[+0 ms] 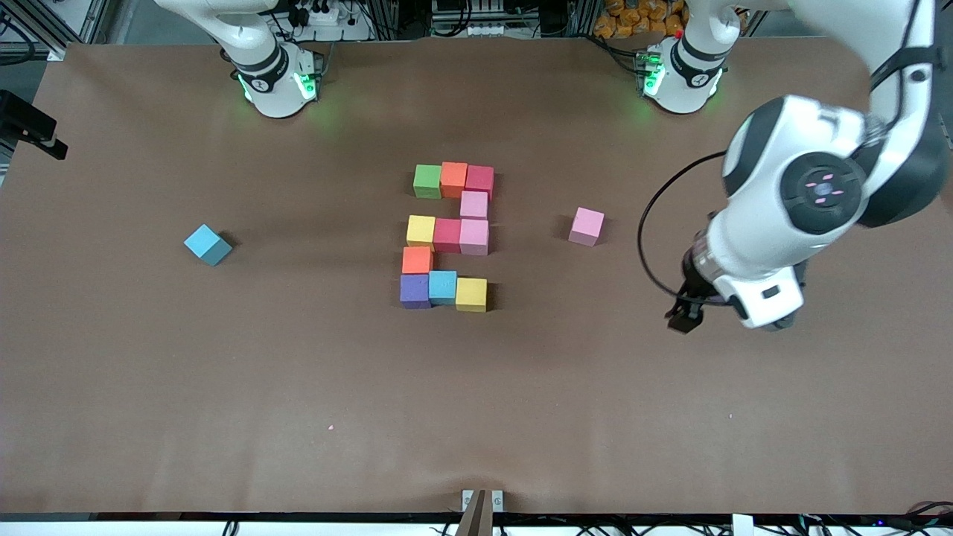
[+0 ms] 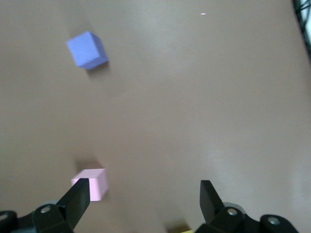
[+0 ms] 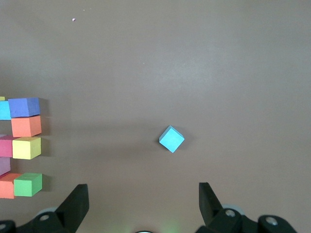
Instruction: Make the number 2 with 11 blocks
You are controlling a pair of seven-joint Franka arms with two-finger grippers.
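The number 2 (image 1: pixel 447 237) lies at the table's middle, made of blocks set edge to edge: green (image 1: pixel 427 181), orange and red on top, purple (image 1: pixel 415 290), light blue and yellow at the bottom. A loose pink block (image 1: pixel 587 226) sits toward the left arm's end, and a loose light blue block (image 1: pixel 208 245) toward the right arm's end. My left gripper (image 1: pixel 685 316) hangs open and holds nothing, with the pink block (image 2: pixel 92 183) beside one fingertip. My right gripper (image 3: pixel 143 191) is open and high over the table, with the light blue block (image 3: pixel 171 139) below it.
Brown paper covers the table (image 1: pixel 223 387). The two arm bases (image 1: pixel 275 78) (image 1: pixel 681 71) stand along its edge farthest from the front camera. My black right gripper sticks in at the right arm's end. A small bracket (image 1: pixel 482 502) sits at the nearest edge.
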